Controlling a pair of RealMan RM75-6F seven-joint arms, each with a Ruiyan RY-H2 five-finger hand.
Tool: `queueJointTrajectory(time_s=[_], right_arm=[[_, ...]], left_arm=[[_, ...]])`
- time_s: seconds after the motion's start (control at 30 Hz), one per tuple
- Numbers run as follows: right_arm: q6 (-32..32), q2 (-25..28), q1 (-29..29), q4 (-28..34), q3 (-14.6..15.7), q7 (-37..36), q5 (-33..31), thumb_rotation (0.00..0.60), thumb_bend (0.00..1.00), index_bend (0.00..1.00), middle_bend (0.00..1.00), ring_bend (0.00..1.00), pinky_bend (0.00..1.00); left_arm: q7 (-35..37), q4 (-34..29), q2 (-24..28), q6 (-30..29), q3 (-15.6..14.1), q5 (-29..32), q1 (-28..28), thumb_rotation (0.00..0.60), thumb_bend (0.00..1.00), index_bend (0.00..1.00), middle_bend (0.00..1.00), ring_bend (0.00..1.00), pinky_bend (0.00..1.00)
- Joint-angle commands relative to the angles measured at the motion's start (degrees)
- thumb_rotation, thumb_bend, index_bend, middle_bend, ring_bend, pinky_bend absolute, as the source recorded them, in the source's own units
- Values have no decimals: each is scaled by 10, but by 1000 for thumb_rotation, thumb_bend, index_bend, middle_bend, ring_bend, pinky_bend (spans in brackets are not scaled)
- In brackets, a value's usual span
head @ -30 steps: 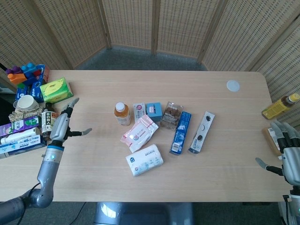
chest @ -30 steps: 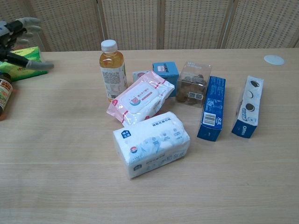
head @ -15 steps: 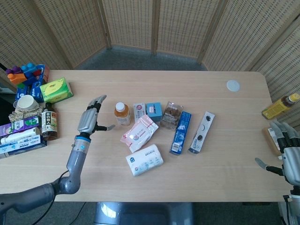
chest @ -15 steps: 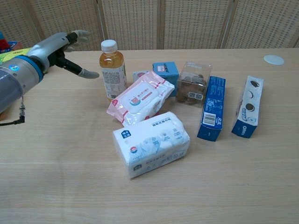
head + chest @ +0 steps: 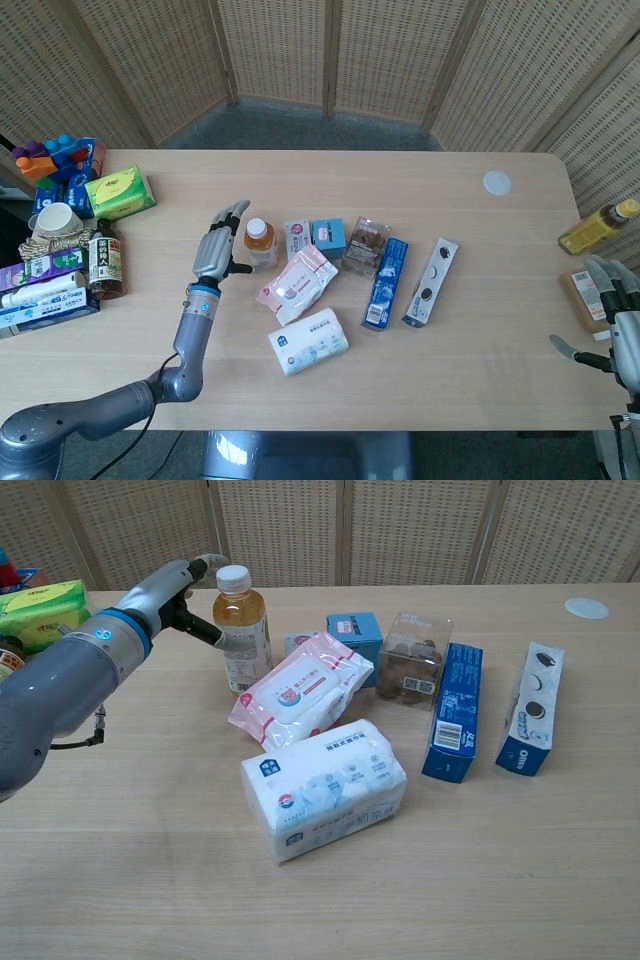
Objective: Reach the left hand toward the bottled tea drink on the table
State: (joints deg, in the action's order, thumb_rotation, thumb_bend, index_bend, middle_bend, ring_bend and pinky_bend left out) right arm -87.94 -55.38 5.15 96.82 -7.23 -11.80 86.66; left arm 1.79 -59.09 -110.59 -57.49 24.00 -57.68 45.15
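Observation:
The bottled tea drink [image 5: 260, 242] [image 5: 241, 628] stands upright on the table, amber with a white cap and a pale label. My left hand [image 5: 219, 245] [image 5: 180, 595] is just to its left with fingers spread, the thumb reaching to the bottle's side. It holds nothing. My right hand [image 5: 618, 332] rests open at the table's far right edge, beside a brown box.
A pink wipes pack [image 5: 297, 283], a white tissue pack [image 5: 309, 340], small boxes [image 5: 328, 236], a blue box [image 5: 385, 283] and an Oreo box [image 5: 430, 282] crowd the bottle's right. Assorted goods are piled at the left edge [image 5: 60, 240]. An oil bottle [image 5: 597, 227] lies far right.
My left arm has swept right from the pile at the left edge to right beside the bottle. The right hand has barely moved.

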Motion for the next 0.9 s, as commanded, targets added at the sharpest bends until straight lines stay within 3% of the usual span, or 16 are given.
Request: queueJointTrajectory(time_s=[0.03, 0.17, 0.2, 0.27, 0.33, 0.4, 0.47, 0.63, 0.9], right_arm=[[2, 2, 0, -1, -1, -6, -4, 600, 0, 0, 0, 0, 0], [5, 3, 1, -3, -2, -13, -8, 600, 0, 0, 0, 0, 0], [6, 4, 1, -4, -3, -14, -9, 600, 0, 0, 0, 0, 0], [8, 5, 2, -6, -3, -19, -11, 600, 0, 0, 0, 0, 0], [9, 6, 2, -7, -4, -24, -12, 600, 0, 0, 0, 0, 0], [9, 8, 1, -7, -4, -30, -12, 600, 0, 0, 0, 0, 0], [8, 10, 0, -8, -4, -36, -12, 600, 0, 0, 0, 0, 0], [9, 11, 0, -9, -3, -41, -11, 600, 0, 0, 0, 0, 0], [6, 13, -1, -4, -2, -38, -8, 600, 0, 0, 0, 0, 0]], left_arm=[[18, 48, -31, 14, 9, -1, 22, 600, 0, 0, 0, 0, 0], [37, 113, -72, 0, 16, -16, 44, 600, 0, 32, 6, 5, 49], [40, 130, -83, -7, 18, -19, 50, 600, 0, 117, 66, 54, 138], [45, 172, -111, -26, 24, -24, 62, 600, 0, 395, 276, 232, 350], [50, 210, -132, -25, 30, -23, 74, 600, 0, 651, 471, 398, 490], [52, 236, -144, -18, 31, -24, 83, 600, 1, 758, 568, 490, 564], [53, 260, -154, -9, 30, -26, 89, 600, 3, 797, 617, 543, 604], [71, 267, -158, -28, 31, -39, 91, 600, 6, 803, 629, 560, 613], [50, 173, -105, -85, 38, -59, 73, 600, 14, 803, 631, 560, 613]])
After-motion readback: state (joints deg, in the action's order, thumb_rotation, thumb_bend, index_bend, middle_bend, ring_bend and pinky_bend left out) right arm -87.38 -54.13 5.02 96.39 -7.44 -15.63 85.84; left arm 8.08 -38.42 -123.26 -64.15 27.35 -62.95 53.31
